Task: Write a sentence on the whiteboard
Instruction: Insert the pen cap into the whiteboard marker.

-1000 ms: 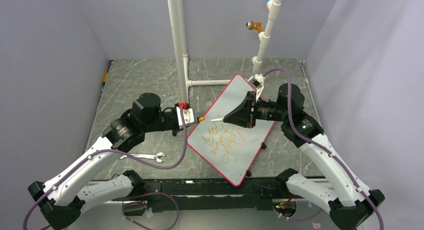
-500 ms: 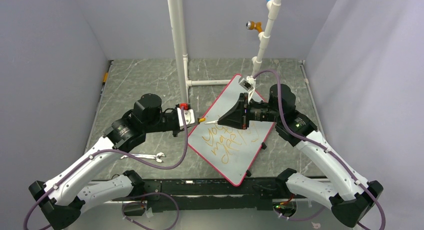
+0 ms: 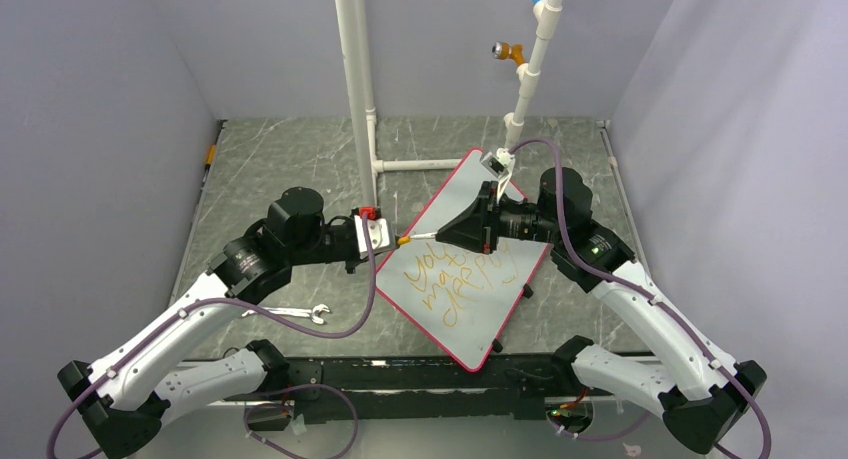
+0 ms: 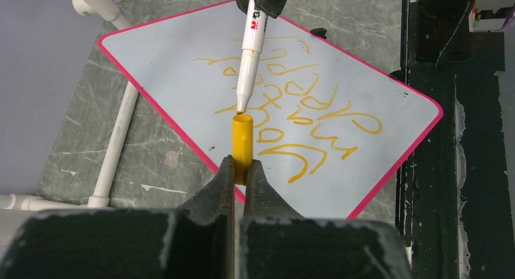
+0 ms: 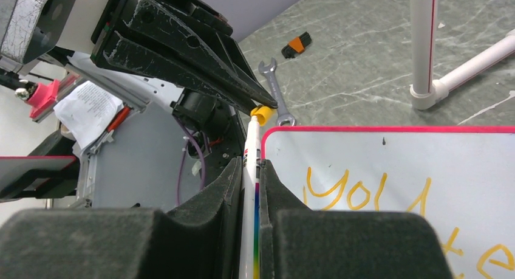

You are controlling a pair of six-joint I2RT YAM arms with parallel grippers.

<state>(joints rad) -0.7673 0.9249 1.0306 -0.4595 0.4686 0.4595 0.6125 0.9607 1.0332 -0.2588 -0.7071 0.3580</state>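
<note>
Plain lavender-grey walls (image 3: pixel 100 129) on three sides. Dark green marbled tabletop (image 3: pixel 290 149). White PVC pipe frame (image 3: pixel 355 79) stands at back.

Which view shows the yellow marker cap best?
Left wrist. The yellow cap sits in the centre, pinched in the left hand, its open mouth facing the tip of the marker. The right wrist view shows only a sliver past the marker; the top view, a tiny yellow speck.

Soft even light, crisp focus
</note>
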